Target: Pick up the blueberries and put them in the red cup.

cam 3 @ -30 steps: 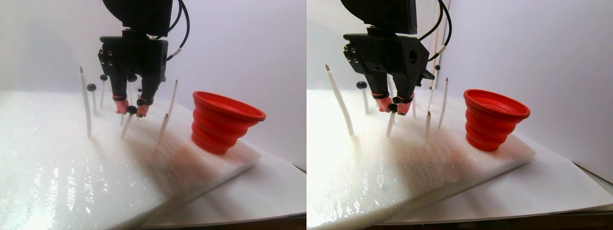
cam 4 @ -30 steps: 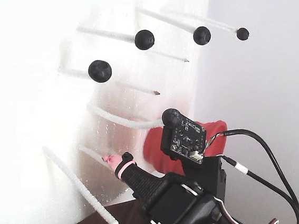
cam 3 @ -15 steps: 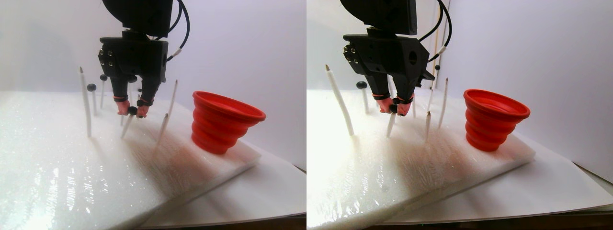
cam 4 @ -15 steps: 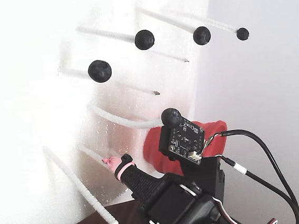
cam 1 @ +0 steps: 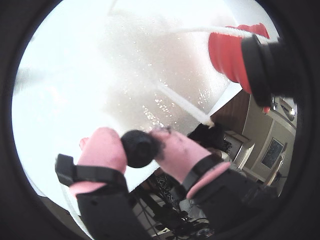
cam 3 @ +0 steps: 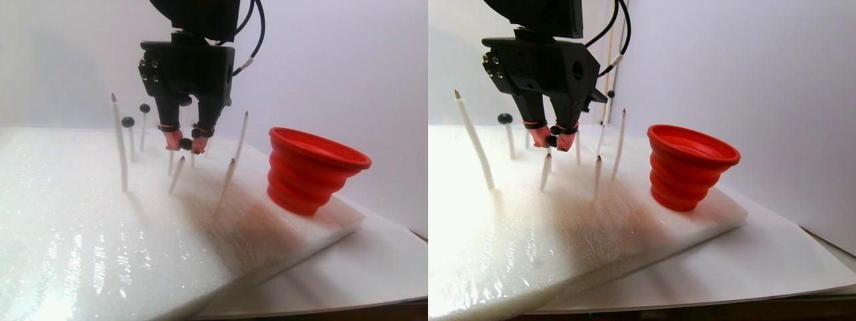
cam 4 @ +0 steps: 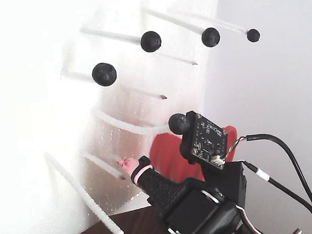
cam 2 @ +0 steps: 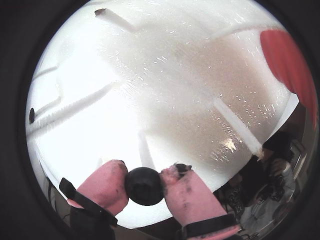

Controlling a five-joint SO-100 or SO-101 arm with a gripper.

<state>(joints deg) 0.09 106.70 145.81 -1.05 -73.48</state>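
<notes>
My gripper (cam 2: 145, 186) is shut on one blueberry (cam 2: 144, 185), a matte black ball squeezed between the two pink fingertips; the other wrist view shows the same blueberry (cam 1: 139, 148). In the stereo pair view the gripper (cam 3: 186, 143) hangs just above a bare white stick (cam 3: 177, 172). The red cup (cam 3: 311, 170) stands on the foam to the right, apart from the gripper. Other blueberries (cam 4: 104, 74) (cam 4: 150, 41) (cam 4: 210, 37) sit on stick tips in the fixed view, and two blueberries (cam 3: 128, 122) show behind the gripper.
Thin white sticks (cam 3: 119, 144) (cam 3: 229, 170) stand up out of the white foam slab (cam 3: 100, 221) around the gripper. The slab lies on a white sheet (cam 3: 374, 267). A small camera board (cam 4: 205, 140) and black cables (cam 4: 281, 154) ride on the arm.
The gripper has risen a little with the blueberry held in it. The ball is off the stick tip, and that stick now stands bare below the fingers.
</notes>
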